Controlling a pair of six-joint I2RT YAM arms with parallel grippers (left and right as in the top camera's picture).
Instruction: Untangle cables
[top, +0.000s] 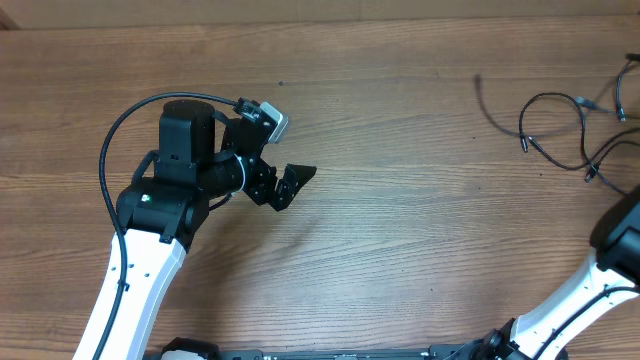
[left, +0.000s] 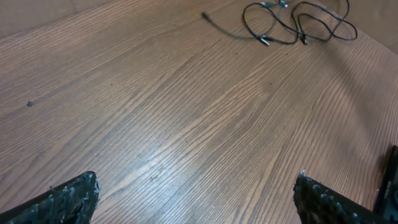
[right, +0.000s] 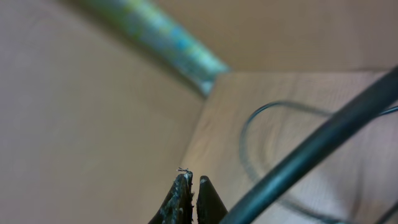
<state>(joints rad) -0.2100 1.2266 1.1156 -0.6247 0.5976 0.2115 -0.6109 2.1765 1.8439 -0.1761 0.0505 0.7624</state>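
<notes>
Left claw: hangs over mid-table, jaws spread wide, holding nothing.
Table: wood-grain top, carrying the cords.
Cables: far right of the table, well apart from the left claw, loops crossing.
Right claw: pinched shut, nothing seen between its jaws.
Progress: likely early, cords not yet separated.

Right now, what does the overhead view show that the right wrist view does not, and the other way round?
Only the overhead view shows the left arm and the left gripper over bare wood, well apart from the cables lying loosely near the right edge. Only the right wrist view shows the right gripper, its fingertips pressed together with nothing visible between them, and a blurred greenish bar beyond the table's edge. Both show the wooden table and a thin black cord loop.
</notes>
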